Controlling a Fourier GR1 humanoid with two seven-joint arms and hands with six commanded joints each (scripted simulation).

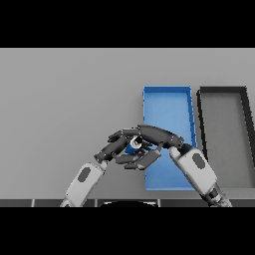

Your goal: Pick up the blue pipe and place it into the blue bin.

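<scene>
Two hands: both meet at the left edge of the bin, fingers interleaved around one small object.
Right hand (155, 135): reaches in from the lower right, dark fingers curled over the pipe from above.
Left hand (115, 147): comes in from the lower left, fingers bent toward the same spot, touching or nearly touching the right hand; whether it also grips the pipe cannot be told.
Short blue pipe (134, 145): mostly hidden, only a blue end with a pale ring shows between the fingers, at the bin's left rim.
Shallow rectangular blue bin (169, 107): lies on the flat grey table (64, 99).
Dark grey rectangular bin (224, 124): just beside the blue one, on its right.
</scene>
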